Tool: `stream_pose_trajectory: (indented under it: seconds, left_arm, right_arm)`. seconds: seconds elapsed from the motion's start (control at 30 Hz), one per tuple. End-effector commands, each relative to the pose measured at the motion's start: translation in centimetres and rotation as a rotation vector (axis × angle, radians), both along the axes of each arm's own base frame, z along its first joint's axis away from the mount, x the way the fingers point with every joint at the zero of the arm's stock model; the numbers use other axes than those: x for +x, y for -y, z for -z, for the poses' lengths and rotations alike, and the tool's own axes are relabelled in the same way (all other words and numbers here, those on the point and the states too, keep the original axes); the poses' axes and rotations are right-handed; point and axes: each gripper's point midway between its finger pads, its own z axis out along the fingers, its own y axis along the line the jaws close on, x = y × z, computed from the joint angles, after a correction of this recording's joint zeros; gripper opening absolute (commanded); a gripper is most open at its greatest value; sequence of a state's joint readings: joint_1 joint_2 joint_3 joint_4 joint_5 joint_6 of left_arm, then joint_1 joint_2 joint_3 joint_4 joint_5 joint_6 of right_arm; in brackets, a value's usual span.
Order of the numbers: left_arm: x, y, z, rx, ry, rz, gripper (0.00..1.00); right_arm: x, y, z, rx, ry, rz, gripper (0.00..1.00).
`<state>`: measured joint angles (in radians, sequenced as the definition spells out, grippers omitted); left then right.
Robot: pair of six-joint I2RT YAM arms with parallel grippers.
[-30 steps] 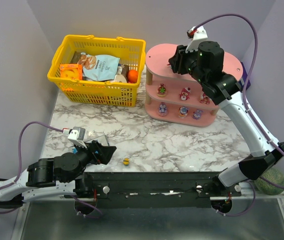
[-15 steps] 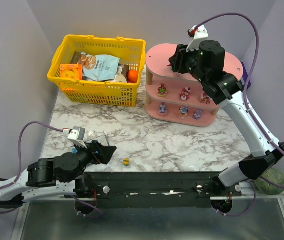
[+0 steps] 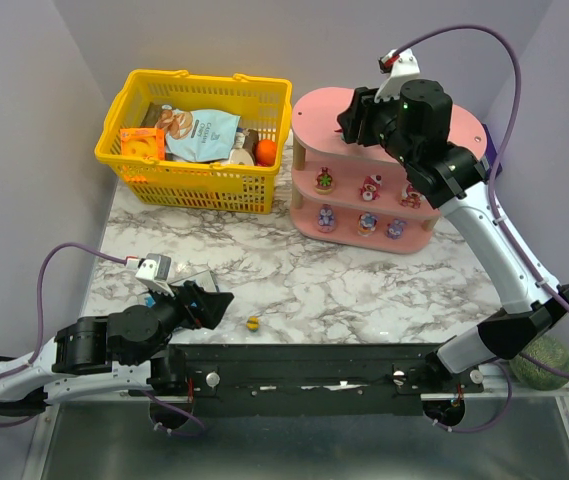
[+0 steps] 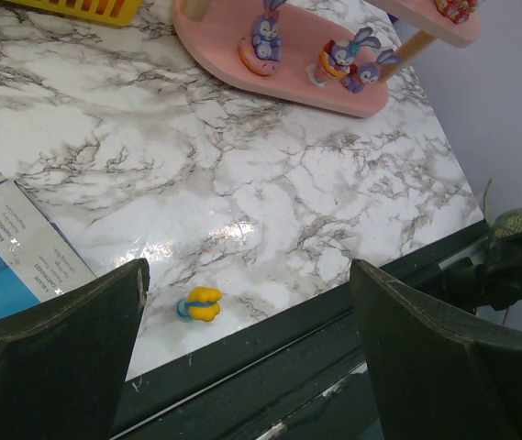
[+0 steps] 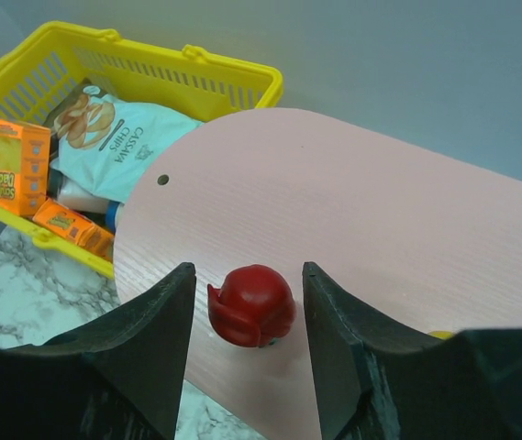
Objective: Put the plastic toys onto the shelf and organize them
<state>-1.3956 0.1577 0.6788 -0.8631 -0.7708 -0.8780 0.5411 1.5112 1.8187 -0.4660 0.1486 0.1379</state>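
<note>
The right gripper hangs over the left end of the shelf, and a red toy sits on the shelf's top tier right between its fingers. There is a sliver of pink showing either side, so the jaws are off it, released. Below, the shelf's middle and bottom tiers each carry a row of small figurines. Hard against the shelf's left end stands the yellow basket, full of snack packets. Well out in front of the shelf, near the table's front edge, a yellow toy lies alone. The left gripper hovers by it, jaws spread wide and holding nothing, with a flat blue box beside it.
</note>
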Motion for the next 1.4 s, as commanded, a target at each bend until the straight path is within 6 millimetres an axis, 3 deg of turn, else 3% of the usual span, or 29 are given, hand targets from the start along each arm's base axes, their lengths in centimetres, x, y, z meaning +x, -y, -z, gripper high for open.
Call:
stream_pose_trajectory:
  seconds: [0.0,0.37,0.53,0.63,0.7,0.8,0.87,1.03,1.2,1.37]
  left_arm:
    - [0.2,-0.5,-0.3,-0.013,0.004,-0.025,0.99]
    - [0.3,-0.5,-0.3,-0.011,0.004,-0.031,0.99]
    - [0.2,-0.2,0.0,-0.003,-0.008,-0.027,0.99]
    - [0.2,0.3,0.5,0.024,-0.016,-0.020,0.99]
    - [0.0,0.9,0.9,0.036,-0.029,-0.005,0.99]
    - [-0.3,1.9,2.1,0.080,-0.068,0.010,0.99]
    - [-0.4,2.5,3.2,0.131,-0.098,0.008,0.99]
    - [-0.8,3.3,6.6,0.247,-0.199,-0.021,0.99]
    - [-1.4,4.8,10.1,0.288,-0.268,-0.006,0.99]
    - [-2.0,7.0,12.4,0.221,-0.286,0.046,0.94]
  right_arm:
    - [-0.6,1.1,-2.2,0.025,0.050,0.029,0.60]
    - [-3.0,1.9,-5.7,0.069,0.123,-0.005,0.68]
    - [-6.1,1.9,-6.2,0.090,0.113,-0.089,0.69]
    - [-9.3,1.6,-6.0,0.115,0.101,-0.192,0.69]
    - [-11.7,1.2,-5.4,0.128,0.075,-0.275,0.69]
    - [-14.3,0.7,-2.5,0.123,0.009,-0.374,0.69]
    - [-14.9,0.8,-1.1,0.133,-0.009,-0.381,0.69]
    - [-16.6,0.2,5.4,0.123,-0.102,-0.454,0.69]
    - [-19.6,-1.0,8.0,0.140,-0.108,-0.619,0.70]
    - [-20.4,-1.1,10.5,0.163,-0.136,-0.638,0.70]
